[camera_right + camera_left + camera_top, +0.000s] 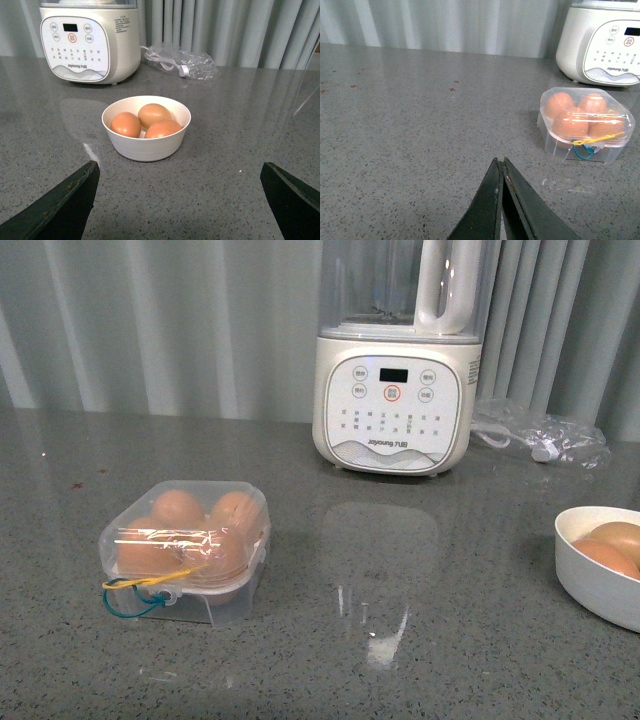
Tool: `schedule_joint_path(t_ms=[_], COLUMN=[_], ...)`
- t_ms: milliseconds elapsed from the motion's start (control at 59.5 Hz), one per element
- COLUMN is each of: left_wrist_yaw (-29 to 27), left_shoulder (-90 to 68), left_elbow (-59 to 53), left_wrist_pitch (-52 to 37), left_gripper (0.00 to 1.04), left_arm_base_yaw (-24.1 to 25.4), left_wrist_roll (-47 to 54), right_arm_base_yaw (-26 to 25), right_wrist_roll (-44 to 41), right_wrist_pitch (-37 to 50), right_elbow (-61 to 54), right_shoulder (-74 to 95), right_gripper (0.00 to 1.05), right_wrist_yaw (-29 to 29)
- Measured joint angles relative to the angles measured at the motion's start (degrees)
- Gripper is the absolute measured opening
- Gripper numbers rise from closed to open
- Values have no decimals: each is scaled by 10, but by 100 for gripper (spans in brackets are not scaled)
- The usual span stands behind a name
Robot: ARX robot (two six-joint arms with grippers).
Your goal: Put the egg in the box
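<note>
Left claw (502,165) hovers pressed together near the box (585,125) (lid down); right claw (180,185) gapes before the bowl (146,145).

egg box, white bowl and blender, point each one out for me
egg box (185,545), front view, on its clear lid
white bowl (145,146), right wrist view, on its outer wall
blender (392,405), front view, on its control panel

Orange-brown eggs (178,508) fill the clear box (186,550) with yellow and blue loops (135,592); grey speckled counter (400,640); white bowl (146,142).
</note>
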State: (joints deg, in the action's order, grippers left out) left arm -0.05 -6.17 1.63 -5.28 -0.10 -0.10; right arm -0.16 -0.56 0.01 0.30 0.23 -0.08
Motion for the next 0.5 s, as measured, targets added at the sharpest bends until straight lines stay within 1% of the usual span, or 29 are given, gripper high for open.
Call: schedule_joint_path(t_ms=[34, 84, 454, 488, 504], left_wrist_yaw=[1, 0, 0, 0, 0], left_shoulder=[23, 44, 59, 59, 59], left_elbow=[0, 0, 0, 0, 0], left_wrist_pitch=[31, 48, 52, 52, 52], left_gripper=[4, 4, 4, 5, 9], left_arm_base_yaw=[0, 0, 0, 0, 0], left_wrist_roll=[0, 0, 0, 0, 0], right_arm_base_yaw=[0, 0, 0, 0, 0], right_wrist_roll=[0, 0, 0, 0, 0], right_wrist_pitch=[0, 0, 0, 0, 0], right_elbow=[0, 0, 0, 0, 0], right_shoulder=[0, 0, 0, 0, 0], right_gripper=[98, 98, 98, 98, 98], right_wrist_yaw=[0, 0, 0, 0, 0])
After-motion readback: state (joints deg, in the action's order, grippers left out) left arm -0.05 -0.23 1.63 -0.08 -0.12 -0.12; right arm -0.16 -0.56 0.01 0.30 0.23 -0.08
